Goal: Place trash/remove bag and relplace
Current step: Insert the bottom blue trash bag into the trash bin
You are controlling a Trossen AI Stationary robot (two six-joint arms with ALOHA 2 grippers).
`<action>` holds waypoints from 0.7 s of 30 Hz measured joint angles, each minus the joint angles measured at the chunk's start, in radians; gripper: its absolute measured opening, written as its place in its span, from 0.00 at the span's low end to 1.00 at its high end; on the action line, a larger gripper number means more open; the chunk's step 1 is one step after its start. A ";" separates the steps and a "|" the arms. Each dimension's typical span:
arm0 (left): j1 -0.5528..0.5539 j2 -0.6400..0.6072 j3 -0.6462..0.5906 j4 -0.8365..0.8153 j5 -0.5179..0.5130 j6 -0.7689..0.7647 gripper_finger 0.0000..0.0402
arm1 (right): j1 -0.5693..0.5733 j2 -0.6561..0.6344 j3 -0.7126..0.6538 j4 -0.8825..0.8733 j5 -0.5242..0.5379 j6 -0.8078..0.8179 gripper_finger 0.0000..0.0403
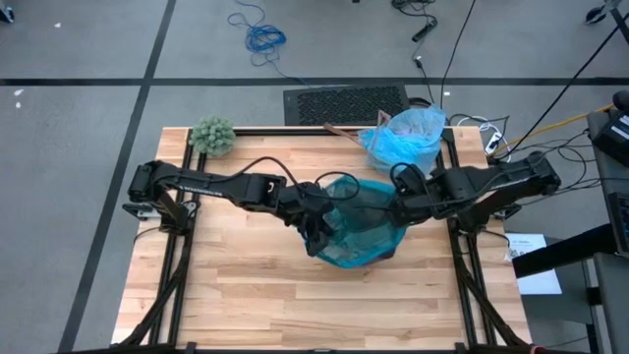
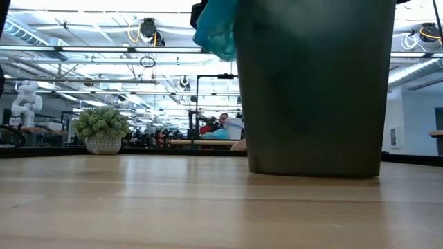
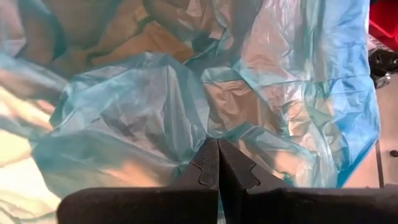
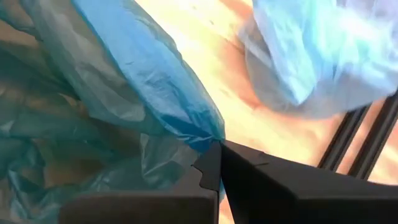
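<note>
Both arms meet over the dark bin (image 2: 315,90) in the middle of the table (image 1: 246,295), one at each side of its mouth. The left gripper (image 3: 217,163) has its fingers pressed together on a fold of the teal bag (image 3: 143,118) draped in the bin, and the right gripper (image 4: 219,163) is likewise clamped on the same film at the opposite edge (image 4: 186,124).

The main risk, as I judge it, is the thinness of the film. If the two grippers pull apart or downward unevenly while stretching it over the rim, the pinched fold could slip out of one pair of fingers or tear at the pinch. A one-sided tug could also drag or tip the bin itself, since nothing else holds it down. From the table-level camera a flap of teal film (image 2: 214,31) hangs outside the bin's upper edge, so the liner is only partly seated there.

The light blue bag (image 1: 405,136) lies beyond the right gripper, near the table's far edge and well apart from the bin. It looks thin, translucent and crinkled, bunched into a puffy mound, and I cannot tell what is inside it. A green fuzzy plant (image 1: 212,135) sits beyond the left arm.
</note>
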 joint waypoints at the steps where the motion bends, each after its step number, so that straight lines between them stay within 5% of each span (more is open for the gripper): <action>1: 0.000 -0.003 0.000 -0.001 0.000 0.001 0.00 | 0.001 -0.010 -0.011 0.002 -0.011 0.018 0.00; 21: -0.001 -0.117 -0.003 -0.203 -0.027 0.054 0.00 | 0.041 -0.041 -0.060 0.354 -0.092 0.102 0.00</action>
